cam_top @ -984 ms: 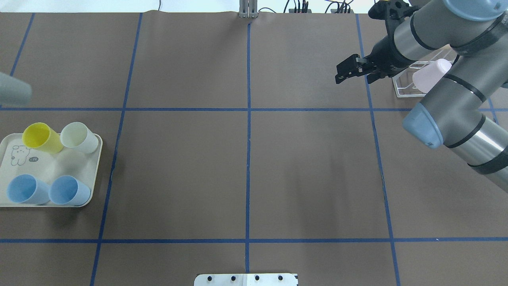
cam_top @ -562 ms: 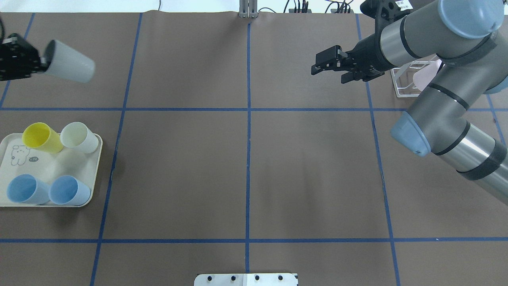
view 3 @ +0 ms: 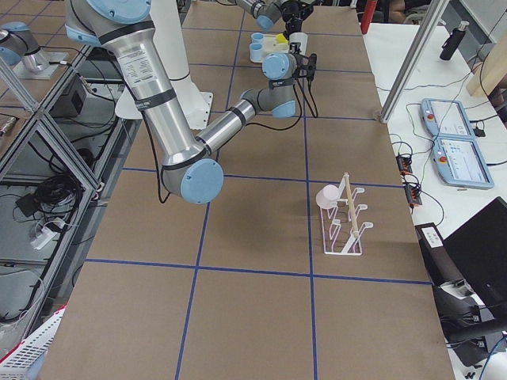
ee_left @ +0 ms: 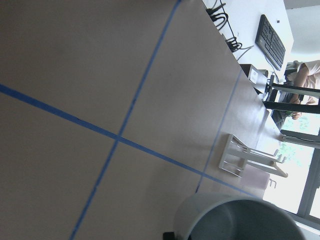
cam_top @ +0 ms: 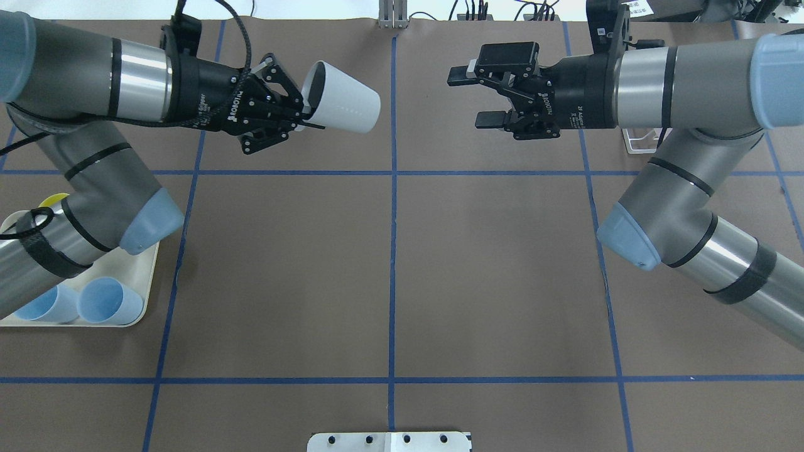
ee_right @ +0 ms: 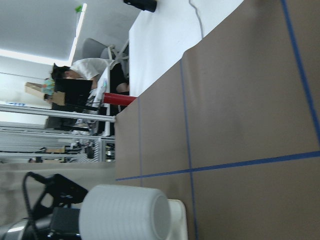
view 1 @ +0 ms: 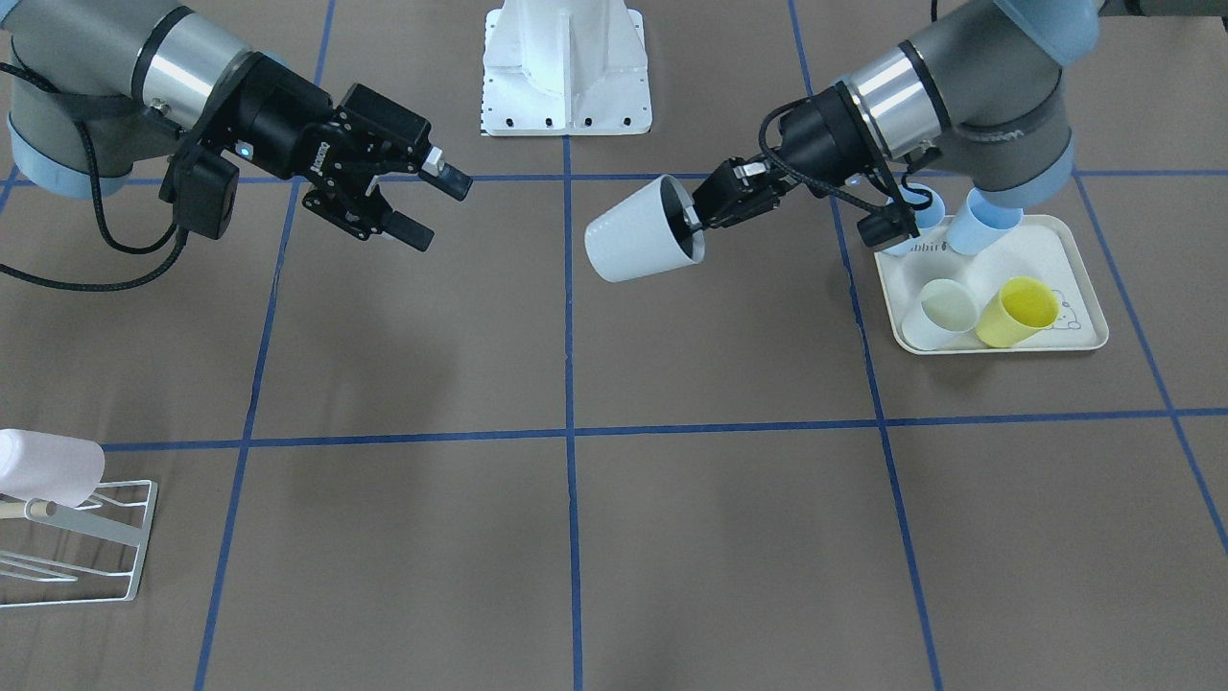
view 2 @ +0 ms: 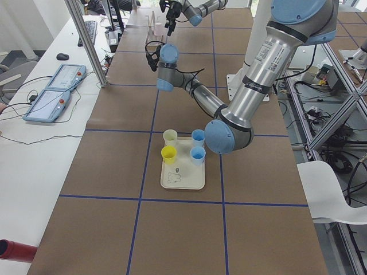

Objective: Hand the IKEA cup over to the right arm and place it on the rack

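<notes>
Brown desk [cam_top: 502, 270] gridded with blue tape, 2 robot arms reaching toward each other over its far half. Left pincer [cam_top: 304, 117] clamped on the rim of a white IKEA cup [cam_top: 344, 107] — cup held in the air on its side, closed base aimed at the right arm [cam_top: 659, 81]. Right pincer [cam_top: 475, 97] spread wide, holding nothing, level with the cup and well apart from it across the centre line. White wire rack [view 1: 115, 537] on the robot's right side of the desk, a pale pink cup [view 1: 48, 467] resting on one of its wire prongs [view 3: 346, 190]. Cream tray [view 1: 1079, 250] on the robot's left with 4 more cups — 2 blue cups [cam_top: 108, 300], 1 yellow cup [view 1: 1019, 309], 1 off-white cup [view 1: 945, 312]. Tray partly hidden under the left arm [cam_top: 75, 88] in the overhead view.
</notes>
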